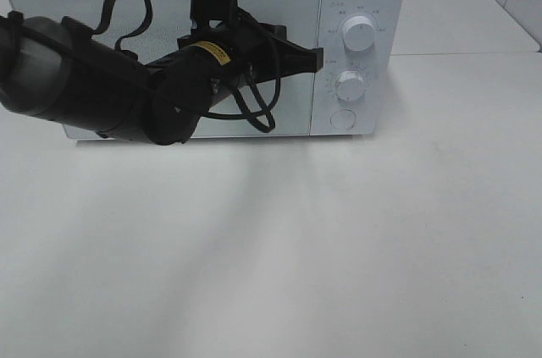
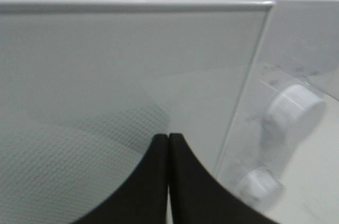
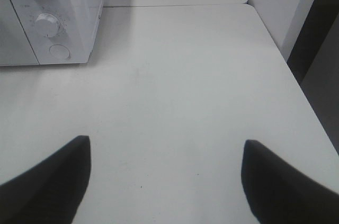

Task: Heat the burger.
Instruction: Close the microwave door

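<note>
The burger is out of view in every frame. The white microwave [image 1: 364, 2] stands at the back of the table with its glass door [image 1: 85, 2] closed. My left gripper [image 1: 318, 59] is shut and empty, its tips at the door's right edge beside the control panel. The left wrist view shows the same gripper [image 2: 168, 138] with its black fingers pressed together right in front of the door [image 2: 132, 65]. My right gripper [image 3: 165, 142] hangs open over bare table, right of the microwave [image 3: 79, 1], with nothing between its fingers.
The control panel carries an upper knob [image 1: 359, 35], a lower knob [image 1: 349, 85] and a round button [image 1: 342, 118]. The left arm's black body crosses the door's front. The white table [image 3: 175, 75] ends at an edge [image 3: 286, 65] on the right.
</note>
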